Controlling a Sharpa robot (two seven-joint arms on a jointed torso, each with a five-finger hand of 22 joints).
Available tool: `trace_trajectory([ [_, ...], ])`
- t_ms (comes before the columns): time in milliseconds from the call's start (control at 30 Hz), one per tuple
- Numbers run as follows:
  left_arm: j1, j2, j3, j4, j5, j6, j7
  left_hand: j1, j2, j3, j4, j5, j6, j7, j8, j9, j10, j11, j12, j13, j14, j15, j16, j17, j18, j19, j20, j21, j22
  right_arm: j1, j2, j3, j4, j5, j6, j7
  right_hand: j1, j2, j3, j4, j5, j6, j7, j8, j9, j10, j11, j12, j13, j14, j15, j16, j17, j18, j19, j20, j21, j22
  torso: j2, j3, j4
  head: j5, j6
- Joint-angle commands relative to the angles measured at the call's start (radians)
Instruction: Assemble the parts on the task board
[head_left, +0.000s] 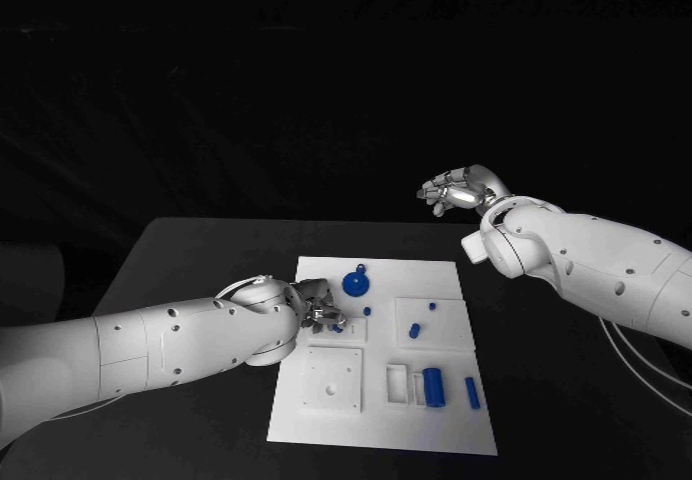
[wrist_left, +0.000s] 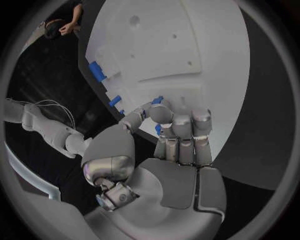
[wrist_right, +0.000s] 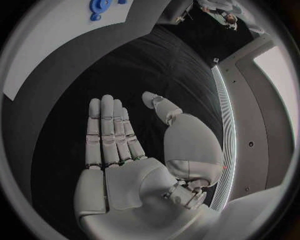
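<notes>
tabletop (head_left: 188, 250): black, carries the white board at its middle.
board (head_left: 397, 425): white plate, long side running away from the robot; raised square blocks and slots on it.
left arm (head_left: 130, 350): comes in low, wrist over the board's left edge.
right arm (head_left: 606, 265): raised off to the board's right, well apart from all parts.
left robot hand (head_left: 310, 305): fingers curled down onto the board's left-middle area; a small blue peg (wrist_left: 157, 100) sits at the fingertips, touching them. Wrist view shows the peg against the fingertips (wrist_left: 161, 111), but cannot tell whether it is pinched or only touched.
right robot hand (head_left: 459, 190): up above the far edge of the tabletop, released, holding nothing; in the wrist view the fingers (wrist_right: 109, 130) lie straight and side by side, thumb apart.
gear (head_left: 356, 286): blue, round, on the board's far part, just beyond the left robot hand.
cylinder (head_left: 433, 385): blue, lying in a slot near the board's near-right corner, far from both hands.
bar (head_left: 472, 392): blue, thin, just right of the cylinder.
small pegs (head_left: 414, 328): blue, on the right-middle block.
</notes>
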Motion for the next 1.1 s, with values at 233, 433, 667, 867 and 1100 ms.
trace_trajectory([
  [233,-0.001,-0.002,0.0,0.001,0.004,0.025,0.007,-0.001,0.007,0.113,-0.008,0.004,0.194,-0.125,0.007,0.002,-0.028,-0.035,0.004,-0.002,0.03,-0.079,0.004,-0.002,0.015,0.006,-0.115,0.006,0.016,-0.001,0.002,0.0,0.0,-0.003,0.016,0.004,-0.001,0.008,-0.007,-0.002,0.006,-0.001,0.008,0.005,-0.002,-0.003,0.001,0.004,-0.002,-0.004,0.003,-0.006,-0.001,0.009,-0.001,0.004,-0.007,0.001,0.0,-0.0006,0.0005,0.001,-0.003],
  [433,-0.003,-0.003,0.0,-0.002,0.013,0.033,0.004,-0.001,0.008,0.113,-0.008,0.005,0.194,-0.125,0.007,0.002,-0.028,-0.035,0.004,-0.002,0.03,-0.079,0.005,-0.002,0.015,0.006,-0.115,0.006,0.016,-0.003,0.002,0.0,-0.001,-0.003,0.017,0.004,-0.002,0.009,-0.007,-0.002,0.007,-0.001,0.008,0.006,-0.002,-0.003,0.001,0.005,-0.003,-0.005,0.003,-0.006,-0.001,0.009,-0.001,0.004,-0.007,0.002,0.0,-0.0009,0.0003,0.002,-0.002],
  [667,-0.003,-0.003,0.0,-0.004,0.013,0.036,0.002,-0.001,0.007,0.114,-0.008,0.005,0.194,-0.125,0.007,0.002,-0.028,-0.035,0.004,-0.002,0.03,-0.079,0.005,-0.002,0.015,0.006,-0.115,0.006,0.016,-0.003,0.003,0.0,-0.001,-0.003,0.018,0.004,-0.002,0.009,-0.007,-0.002,0.007,-0.001,0.008,0.006,-0.002,-0.004,0.001,0.005,-0.004,-0.005,0.004,-0.006,-0.001,0.009,-0.001,0.004,-0.007,0.002,0.001,-0.0001,-0.0003,0.001,-0.001],
  [867,-0.003,0.001,0.0,-0.005,0.021,0.051,0.001,-0.001,0.007,0.114,-0.008,0.005,0.194,-0.125,0.007,0.002,-0.028,-0.035,0.005,-0.003,0.03,-0.079,0.005,-0.003,0.016,0.006,-0.115,0.006,0.016,-0.003,0.004,0.0,-0.001,-0.003,0.02,0.002,-0.002,0.009,-0.007,-0.003,0.008,-0.001,0.008,0.006,-0.002,-0.004,0.001,0.006,-0.004,-0.005,0.004,-0.006,-0.001,0.009,-0.001,0.004,-0.007,0.002,0.0,0.0005,-0.0003,0.002,-0.002],
  [1100,-0.003,0.011,0.0,-0.011,0.022,0.069,0.004,-0.011,0.005,0.105,-0.003,-0.063,0.202,-0.124,0.007,0.005,-0.025,-0.031,0.016,-0.002,0.031,-0.076,0.009,-0.009,0.016,0.008,-0.113,0.005,0.012,-0.003,0.004,0.0,-0.001,-0.003,0.022,0.001,-0.002,0.01,-0.007,-0.003,0.008,-0.001,0.008,0.006,-0.002,-0.004,0.001,0.006,-0.005,-0.005,0.004,-0.006,-0.001,0.009,-0.001,0.004,-0.007,0.002,0.001,0.0008,-0.0015,0.002,-0.004],
])
